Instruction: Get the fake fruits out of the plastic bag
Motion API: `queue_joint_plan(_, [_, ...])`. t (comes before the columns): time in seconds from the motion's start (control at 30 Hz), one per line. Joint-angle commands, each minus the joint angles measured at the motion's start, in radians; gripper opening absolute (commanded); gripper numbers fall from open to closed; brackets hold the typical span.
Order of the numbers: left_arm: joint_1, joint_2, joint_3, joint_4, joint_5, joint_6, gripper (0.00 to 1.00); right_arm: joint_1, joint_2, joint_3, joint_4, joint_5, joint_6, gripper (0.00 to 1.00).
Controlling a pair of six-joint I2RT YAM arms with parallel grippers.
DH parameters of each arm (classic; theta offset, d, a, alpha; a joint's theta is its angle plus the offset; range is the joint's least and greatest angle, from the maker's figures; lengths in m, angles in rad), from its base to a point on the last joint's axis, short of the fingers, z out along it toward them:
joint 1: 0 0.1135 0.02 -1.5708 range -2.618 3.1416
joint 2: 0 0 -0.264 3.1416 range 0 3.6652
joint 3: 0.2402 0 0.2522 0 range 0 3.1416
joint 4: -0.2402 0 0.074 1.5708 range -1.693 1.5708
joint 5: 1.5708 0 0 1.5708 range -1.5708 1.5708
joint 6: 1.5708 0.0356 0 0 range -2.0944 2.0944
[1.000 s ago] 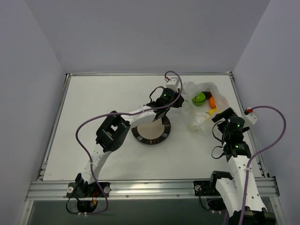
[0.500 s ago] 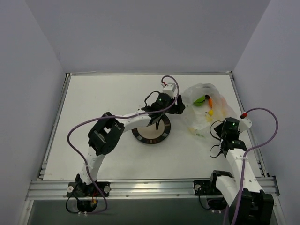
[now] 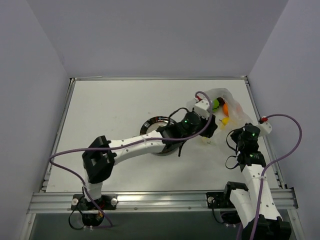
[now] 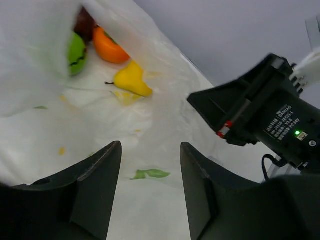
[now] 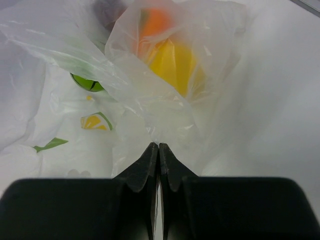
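The plastic bag (image 3: 231,102) lies crumpled at the far right of the table, its mouth facing left. Inside it are the fake fruits: a green ball (image 4: 76,52), an orange piece (image 4: 107,47) and a yellow pear shape (image 4: 131,79), with something dark behind them. My left gripper (image 4: 150,150) is open at the bag's mouth, over the bag's lower sheet (image 4: 165,115), nothing between its fingers (image 4: 95,185). It stands short of the fruits. My right gripper (image 5: 158,145) is shut on a fold of the bag (image 5: 150,107), just in front of the yellow (image 5: 175,62) and orange (image 5: 155,22) pieces.
The round metal plate (image 3: 150,121) with a dark rim sits mid-table, half hidden under my left arm. My two grippers (image 3: 212,127) (image 3: 231,131) are close together by the bag. The table's right rail (image 3: 260,117) runs just beyond the bag.
My left arm swung right from over the plate to the bag's mouth and its jaws opened. My right gripper closed from wide open onto the bag's edge.
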Motion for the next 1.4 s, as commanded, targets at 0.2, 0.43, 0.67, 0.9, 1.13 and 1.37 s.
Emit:
queue_joint_plan(0.2, [0.017, 0.396, 0.539, -0.312, -0.126, 0.137, 0.45, -0.004, -0.025, 0.02, 0.002, -0.083, -0.019, 0.0])
queue_joint_plan(0.43, [0.099, 0.6, 0.791, -0.37, -0.083, 0.123, 0.62, 0.012, -0.009, 0.026, 0.016, -0.125, -0.023, 0.0])
queue_joint_plan(0.67, [0.132, 0.791, 1.07, -0.427, -0.075, 0.208, 0.89, 0.032, 0.001, 0.037, 0.025, -0.149, -0.04, 0.0])
queue_joint_plan(0.9, [0.152, 0.879, 1.136, -0.311, 0.005, 0.252, 0.94, 0.048, 0.021, 0.031, 0.059, -0.207, -0.052, 0.0])
queue_joint_plan(1.13, [0.186, 0.996, 1.265, -0.182, 0.008, 0.252, 0.94, 0.065, 0.038, 0.029, 0.066, -0.307, -0.062, 0.0])
queue_joint_plan(1.37, [0.24, 1.084, 1.32, -0.032, -0.017, 0.142, 0.94, 0.072, 0.015, 0.001, 0.069, -0.44, -0.069, 0.0])
